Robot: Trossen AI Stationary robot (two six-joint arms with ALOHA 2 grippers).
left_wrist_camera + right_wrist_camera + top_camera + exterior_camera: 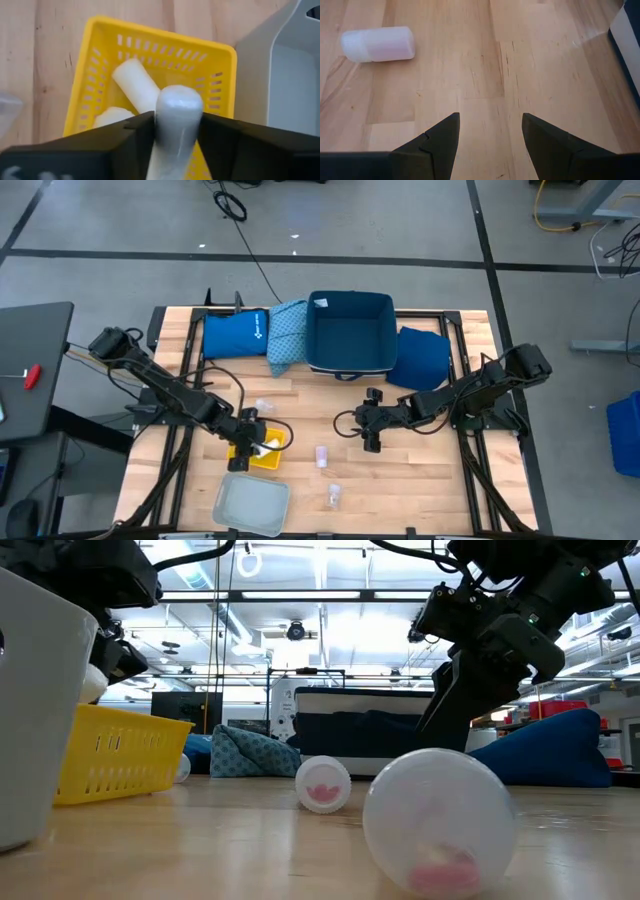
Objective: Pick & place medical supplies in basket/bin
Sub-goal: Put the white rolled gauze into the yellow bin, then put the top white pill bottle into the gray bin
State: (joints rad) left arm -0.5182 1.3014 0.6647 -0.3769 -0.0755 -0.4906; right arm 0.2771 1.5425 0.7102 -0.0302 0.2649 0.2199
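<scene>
Workshop floor all round; wooden tabletop (420,470) carries the whole layout.

Far edge, left to right: blue pouch (236,335), folded teal cloth (288,332), dark blue bin (350,330), dark blue cloth (422,356).

Near left: grey tray (251,504) at the near edge, yellow basket (95,75) just beyond it, touching or nearly so. Two white tubes (136,85) already lie in the basket.

Left gripper (250,442) hangs directly over the basket. Its fingers (125,140) sit on either side of one more white tube held between them (177,120), long axis pointing out past the fingertips toward the basket floor. Whether the grip is firm or slackening, cannot tell. Judgement: this is the drop into the basket; tube is squarely above the opening.

Centre: two clear vials on bare wood, one (322,455) mid-table, the other (334,496) nearer the near edge, both lying on their sides.

Right gripper (372,435) hovers low, fingers (440,140) spread wide and empty. The mid-table vial (379,44) lies to its left, just ahead of the fingertips, long axis crosswise to the reach. Right arm is the nearer one for both vials.
</scene>
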